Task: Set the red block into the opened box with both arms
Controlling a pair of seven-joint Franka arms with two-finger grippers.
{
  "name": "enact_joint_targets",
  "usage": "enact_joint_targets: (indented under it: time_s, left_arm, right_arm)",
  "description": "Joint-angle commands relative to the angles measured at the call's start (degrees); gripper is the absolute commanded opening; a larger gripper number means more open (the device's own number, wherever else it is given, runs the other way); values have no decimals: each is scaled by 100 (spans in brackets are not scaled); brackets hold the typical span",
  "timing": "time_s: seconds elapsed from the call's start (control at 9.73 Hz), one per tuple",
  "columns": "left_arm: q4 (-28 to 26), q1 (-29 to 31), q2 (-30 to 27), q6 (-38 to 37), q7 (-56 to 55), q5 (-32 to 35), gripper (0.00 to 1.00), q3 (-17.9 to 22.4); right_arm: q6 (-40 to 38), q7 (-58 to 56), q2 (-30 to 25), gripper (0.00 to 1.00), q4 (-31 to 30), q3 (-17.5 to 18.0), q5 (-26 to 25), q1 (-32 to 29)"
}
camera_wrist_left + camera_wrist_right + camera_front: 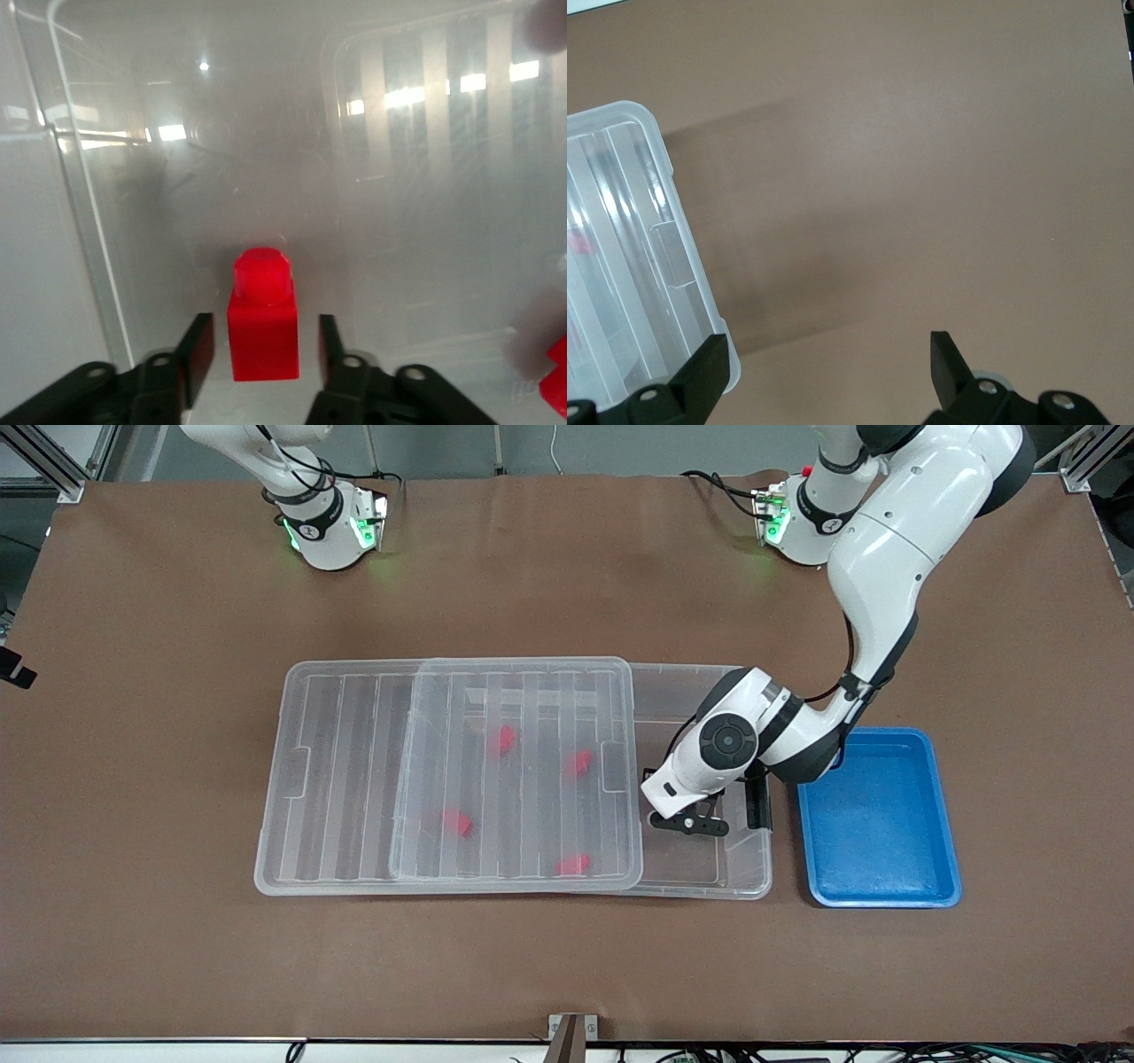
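In the left wrist view a red block point(263, 323) stands on the clear floor of the box point(700, 890). My left gripper point(264, 343) is open around it, with a gap showing on each side of the block. From the front, that gripper point(687, 821) is down in the uncovered end of the box, toward the left arm's end, and its hand hides the block. My right gripper point(828, 341) is open and empty above bare table, beside a corner of the ribbed lid point(620, 266). It is almost out of the front view.
The clear lid point(354, 779) lies slid toward the right arm's end, covering most of the box. Several other red blocks point(505, 740) show through it. A black handle bar point(757, 802) sits at the box's open end. A blue tray point(877, 815) stands beside that end.
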Motion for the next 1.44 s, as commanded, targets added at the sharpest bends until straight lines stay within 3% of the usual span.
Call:
enact_joint_targets:
  time_s: [0.0,0.1,0.31,0.62,0.82,1.13,1.23,1.34]
  left_arm:
    - [-68,84,-421,-277,-34,118,100,-40]
    - [-51,76,-694,-610,-8,74,100,-41]
    - [-60,119,-1527,-1216,586,-914,99,46]
    - [-121,102,-2925,-2560,1957,-2008,100,1028]
    - [-331,111,-3629,-2714,2251,-2062,100,1609]
    - [-332,189,-4159,-2705,2304,-2027,100,2190]
    - [-323,286,-4299,-2705,2365,-2027,100,2200]
    - [-341,374,-4396,-2705,2513,-2036,100,2209]
  right_arm:
    - [100,-31,-504,100,-534,849,53,-713]
    - [126,-13,-593,100,-631,871,62,-673]
    - [126,-22,-594,100,-632,845,62,-620]
    - [118,-22,-594,100,-623,643,62,-444]
    - [126,-31,-576,100,-606,643,53,-435]
    - [205,-309,-315,100,-614,643,-17,-453]
    - [432,-999,157,77,-641,643,0,-418]
    - [904,-1485,571,47,-641,643,35,-418]
